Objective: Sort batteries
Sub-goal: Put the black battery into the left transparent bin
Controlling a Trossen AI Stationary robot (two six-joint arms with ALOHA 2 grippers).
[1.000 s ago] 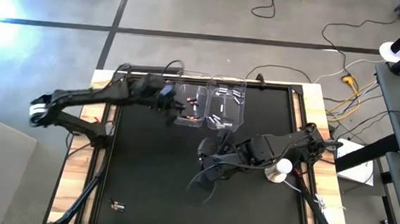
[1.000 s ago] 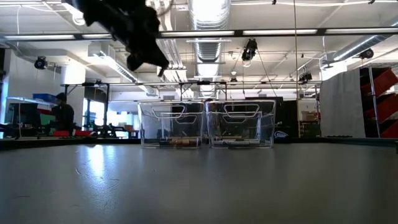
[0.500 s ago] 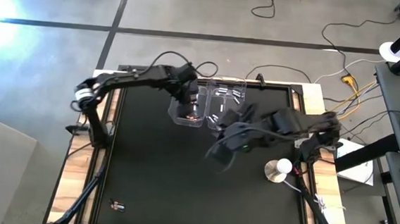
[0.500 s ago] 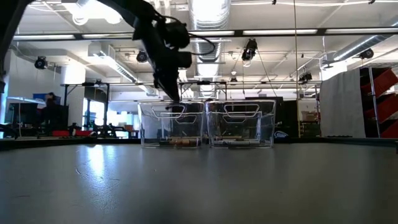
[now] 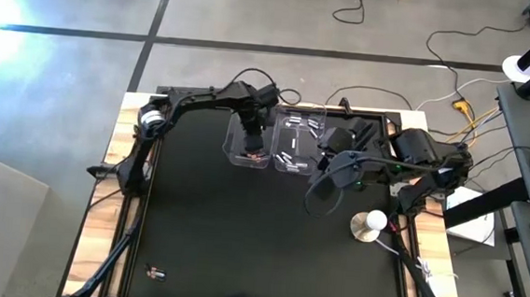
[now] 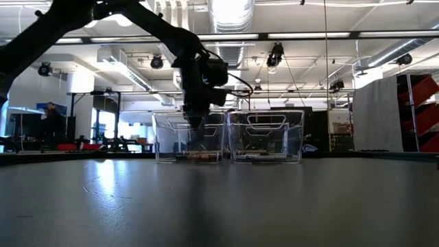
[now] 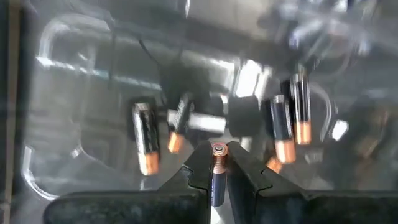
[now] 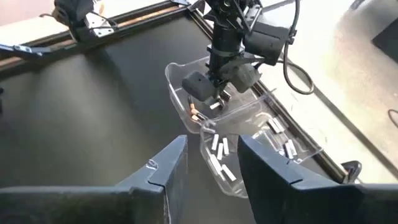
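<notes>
Pinching a dark battery (image 7: pixel 216 171) over the left bin (image 5: pixel 237 150), the left fingers (image 7: pixel 217 165) could drop it crooked so it bounces out, while the right fingers (image 8: pixel 211 163) wait spread apart.

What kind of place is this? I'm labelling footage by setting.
Probably a robotics lab or workshop in an industrial hall: bare ceiling ducts and strip lights overhead, cables trailing over a concrete floor, and more work tables behind.
</notes>
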